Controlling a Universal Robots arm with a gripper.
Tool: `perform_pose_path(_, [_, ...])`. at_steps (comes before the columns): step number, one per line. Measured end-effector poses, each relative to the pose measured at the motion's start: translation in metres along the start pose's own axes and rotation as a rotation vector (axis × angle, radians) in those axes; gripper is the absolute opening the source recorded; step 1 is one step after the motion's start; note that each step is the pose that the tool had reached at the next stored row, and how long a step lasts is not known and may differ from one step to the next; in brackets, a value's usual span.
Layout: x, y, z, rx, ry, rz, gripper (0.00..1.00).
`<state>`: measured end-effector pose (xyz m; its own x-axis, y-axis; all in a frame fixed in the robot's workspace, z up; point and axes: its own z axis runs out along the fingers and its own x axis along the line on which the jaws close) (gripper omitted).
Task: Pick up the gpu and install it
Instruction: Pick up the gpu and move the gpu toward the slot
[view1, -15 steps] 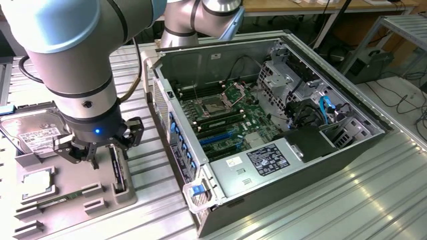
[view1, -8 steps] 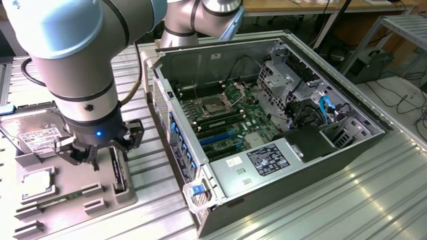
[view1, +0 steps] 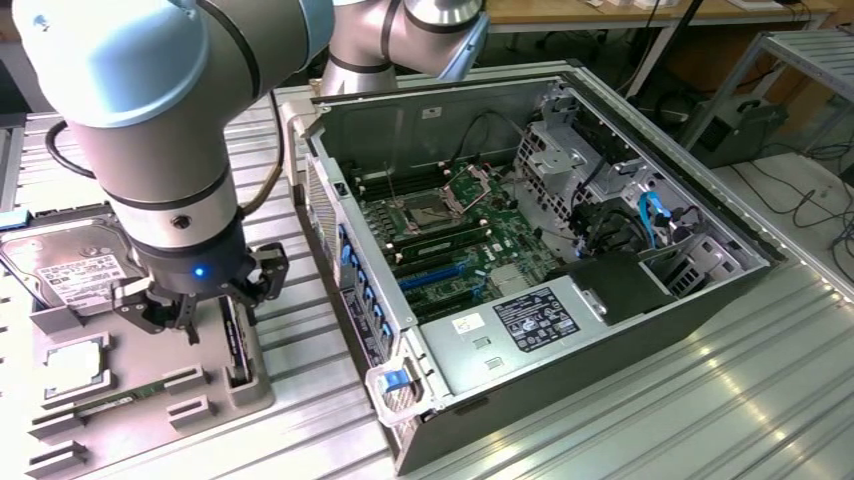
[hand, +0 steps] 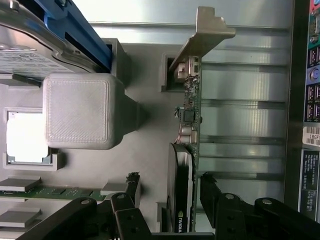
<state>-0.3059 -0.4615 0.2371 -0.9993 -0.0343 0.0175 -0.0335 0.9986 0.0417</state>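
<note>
A: Arm position?
B: The grey robot arm (view1: 160, 150) hangs over the grey moulded parts tray (view1: 254, 395), which sits on the ribbed metal counter (view1: 667, 400) at the exterior view's left.
A: Fingers?
B: The black fingers (hand: 212, 197) are spread wide, one on each side of the thin, flat, dark card with a pale metal bracket, the gpu (hand: 189, 125). They are not pinching it. One finger sits just beside the card's edge; I cannot tell if it touches.
A: Where is the gpu?
B: It stands on edge in its tray slot, not yet in the open black computer case (view1: 641, 340) just beside the tray.
A: Other tray contents?
B: A silver hard drive with a white label (view1: 60, 270), a square silver processor chip (view1: 74, 365) and a narrow green memory stick (view1: 120, 398).
</note>
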Motion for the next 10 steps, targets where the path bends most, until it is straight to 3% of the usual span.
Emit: perform_pose_path(10, [-0.0001,-0.0003,0.0067,-0.0001,0.0017,0.0,0.6])
